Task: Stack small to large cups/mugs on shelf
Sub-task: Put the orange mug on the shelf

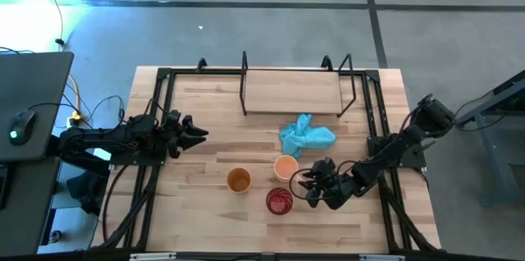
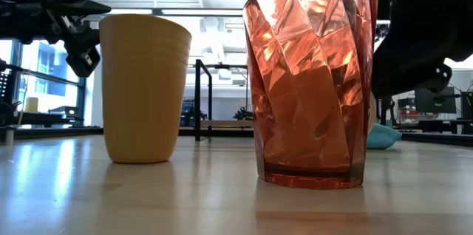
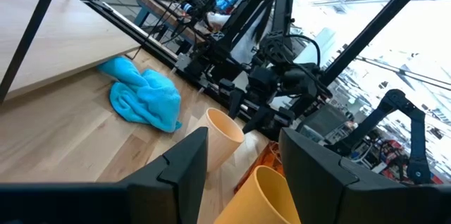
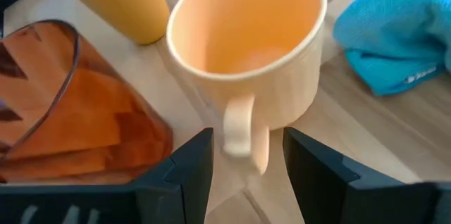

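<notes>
Three cups stand upright on the tabletop near its front. The pale orange mug points its handle at my right gripper. That gripper is open, with one finger on each side of the handle and a gap to both. The red translucent cup stands just in front of the mug, and the amber-orange cup is to its left. My left gripper hangs open over the table's left part, touching nothing. The shelf stands at the far edge.
A crumpled light blue cloth lies on the table between the shelf and the mug, just beyond my right gripper. Black frame rails run along both table sides. Bare wood lies between my left gripper and the cups.
</notes>
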Motion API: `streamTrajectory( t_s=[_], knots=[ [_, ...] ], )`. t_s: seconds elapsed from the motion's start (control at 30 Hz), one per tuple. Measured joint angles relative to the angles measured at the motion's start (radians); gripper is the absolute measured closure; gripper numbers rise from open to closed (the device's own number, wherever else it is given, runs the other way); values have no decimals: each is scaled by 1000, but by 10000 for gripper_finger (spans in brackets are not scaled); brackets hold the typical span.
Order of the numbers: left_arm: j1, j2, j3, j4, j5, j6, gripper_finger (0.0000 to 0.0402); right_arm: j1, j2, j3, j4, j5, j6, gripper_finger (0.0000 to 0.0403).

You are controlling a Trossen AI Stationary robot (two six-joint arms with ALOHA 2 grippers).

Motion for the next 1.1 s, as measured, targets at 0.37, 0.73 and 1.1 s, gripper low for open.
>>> streamTrajectory(
  t_s=[0.37, 0.73, 1.1],
  knots=[
    [0, 0, 0, 0, 0, 0, 236, -47, 0, 0, 36, 1, -81, 242],
    [0, 0, 0, 0, 0, 0, 236, -51, 0, 0, 36, -59, -108, 242],
    [0, 0, 0, 0, -1, 0, 236, -51, 0, 0, 41, -44, -134, 311]
  ],
)
